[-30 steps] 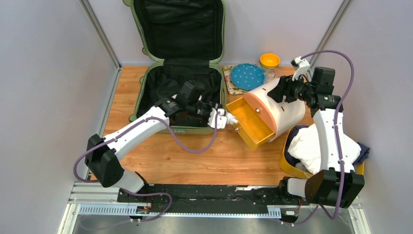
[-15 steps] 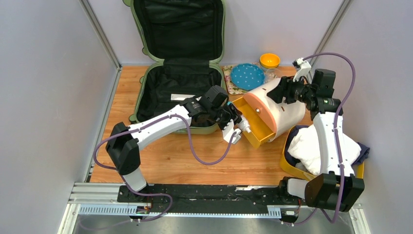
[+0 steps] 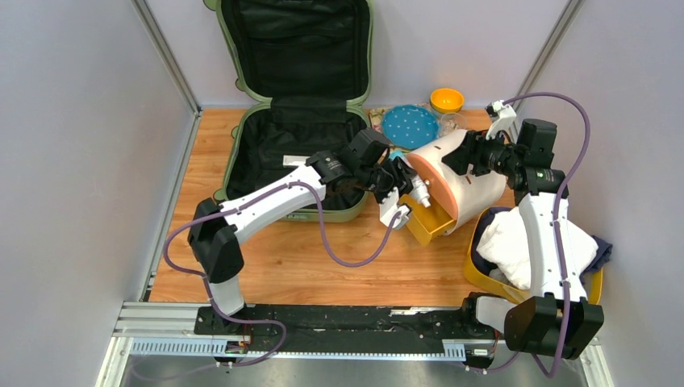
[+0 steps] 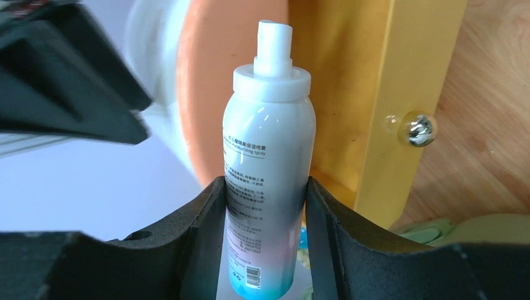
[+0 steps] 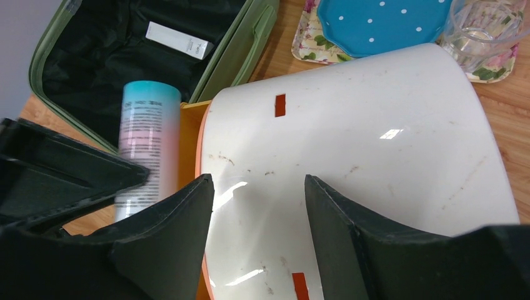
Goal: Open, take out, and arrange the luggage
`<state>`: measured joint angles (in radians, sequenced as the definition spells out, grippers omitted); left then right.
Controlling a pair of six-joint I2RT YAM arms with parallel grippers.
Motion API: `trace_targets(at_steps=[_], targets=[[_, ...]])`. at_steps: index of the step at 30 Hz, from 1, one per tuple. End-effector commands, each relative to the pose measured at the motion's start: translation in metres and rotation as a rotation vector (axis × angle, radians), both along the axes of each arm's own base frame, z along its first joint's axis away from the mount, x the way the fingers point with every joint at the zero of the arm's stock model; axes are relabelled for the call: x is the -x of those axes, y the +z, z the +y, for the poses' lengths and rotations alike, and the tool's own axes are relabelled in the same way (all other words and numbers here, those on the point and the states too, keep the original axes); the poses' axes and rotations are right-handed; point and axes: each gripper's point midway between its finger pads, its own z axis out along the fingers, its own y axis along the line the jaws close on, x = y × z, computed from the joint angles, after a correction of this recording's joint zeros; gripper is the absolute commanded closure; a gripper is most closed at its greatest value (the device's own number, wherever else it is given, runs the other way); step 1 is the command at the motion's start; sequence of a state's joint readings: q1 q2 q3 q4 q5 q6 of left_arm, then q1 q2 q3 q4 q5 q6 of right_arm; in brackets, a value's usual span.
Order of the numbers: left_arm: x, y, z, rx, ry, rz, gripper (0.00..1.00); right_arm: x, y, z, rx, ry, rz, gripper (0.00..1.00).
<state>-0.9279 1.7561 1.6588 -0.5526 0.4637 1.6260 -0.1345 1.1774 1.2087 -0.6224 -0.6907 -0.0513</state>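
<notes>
Left wrist view puts my left fingers tight on a white spray bottle, one finger on each side of its body. Its cap points at the orange face of the drawer box. The box's yellow drawer stands partly out just beside the bottle, its knob on the front panel.

My right fingers stand apart over the box's cream shell. I cannot tell whether they clamp it or only brace it.

I judge the step to be stowing the bottle in that drawer. To do it well I should:
- carry the bottle over the drawer's wall and lay it lengthwise;
- let go only once it rests on the drawer floor;
- steady the box from behind with my right side so it does not roll.

The drawer's opening looks short for the bottle, so the cap may catch on the box's face.

The luggage lies open on the table just left of the drawer box, its lid upright. One white packet lies on its lining. Behind the box sit a blue dotted plate and an orange bowl. To the box's near right is a yellow tray heaped with clothes.
</notes>
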Motion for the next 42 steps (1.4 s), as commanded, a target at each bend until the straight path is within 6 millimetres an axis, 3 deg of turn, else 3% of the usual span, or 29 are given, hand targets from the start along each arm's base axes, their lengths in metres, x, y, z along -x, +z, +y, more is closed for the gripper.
trace_targets(at_steps=[1, 5, 10, 15, 16, 17, 19, 20, 21, 23, 25, 26, 27, 30, 36, 42], targets=[[-0.004, -0.010, -0.018, -0.002, -0.055, -0.035, 1.00, 0.008, -0.024, -0.002, -0.019, -0.026, 0.113, 0.38], [-0.005, -0.019, -0.021, -0.017, -0.045, 0.001, 0.97, 0.010, -0.024, -0.002, -0.017, -0.025, 0.111, 0.38], [-0.007, -0.011, -0.023, 0.011, -0.020, 0.016, 0.55, 0.011, -0.027, -0.003, -0.011, -0.026, 0.114, 0.37], [0.001, 0.007, -0.010, 0.036, 0.016, 0.054, 0.39, 0.011, -0.028, -0.003, -0.009, -0.027, 0.117, 0.37], [0.002, 0.008, -0.007, 0.038, 0.022, 0.056, 0.32, 0.011, -0.029, -0.003, -0.009, -0.027, 0.118, 0.37], [0.005, 0.001, -0.003, 0.028, 0.028, 0.063, 0.30, 0.011, -0.029, -0.003, -0.009, -0.025, 0.120, 0.37], [0.009, 0.007, 0.007, 0.038, 0.035, 0.055, 0.25, 0.011, -0.031, -0.003, -0.008, -0.025, 0.123, 0.37], [0.011, -0.002, 0.012, 0.032, 0.048, 0.065, 0.24, 0.011, -0.031, -0.003, -0.007, -0.025, 0.122, 0.37], [0.014, 0.004, 0.017, 0.043, 0.052, 0.054, 0.23, 0.011, -0.031, -0.003, -0.007, -0.025, 0.122, 0.37], [0.019, -0.005, 0.026, 0.035, 0.068, 0.091, 0.23, 0.011, -0.031, -0.003, -0.006, -0.024, 0.122, 0.37], [0.027, 0.002, 0.034, 0.070, 0.085, 0.147, 0.32, 0.012, -0.032, -0.003, -0.003, -0.022, 0.125, 0.37], [0.035, -0.009, 0.040, 0.055, 0.087, 0.214, 0.38, 0.011, -0.032, -0.003, -0.002, -0.021, 0.124, 0.37], [0.040, -0.009, 0.045, 0.055, 0.084, 0.222, 0.54, 0.011, -0.031, -0.003, -0.002, -0.021, 0.124, 0.37], [0.051, -0.037, 0.057, 0.024, 0.092, 0.263, 0.68, 0.011, -0.031, -0.003, -0.003, -0.020, 0.127, 0.37], [0.046, -0.070, 0.053, 0.028, 0.155, 0.340, 0.75, 0.011, -0.034, -0.002, -0.008, -0.015, 0.135, 0.37], [0.026, -0.075, 0.031, 0.109, 0.203, 0.332, 0.77, 0.011, -0.036, -0.002, -0.006, -0.011, 0.145, 0.38]])
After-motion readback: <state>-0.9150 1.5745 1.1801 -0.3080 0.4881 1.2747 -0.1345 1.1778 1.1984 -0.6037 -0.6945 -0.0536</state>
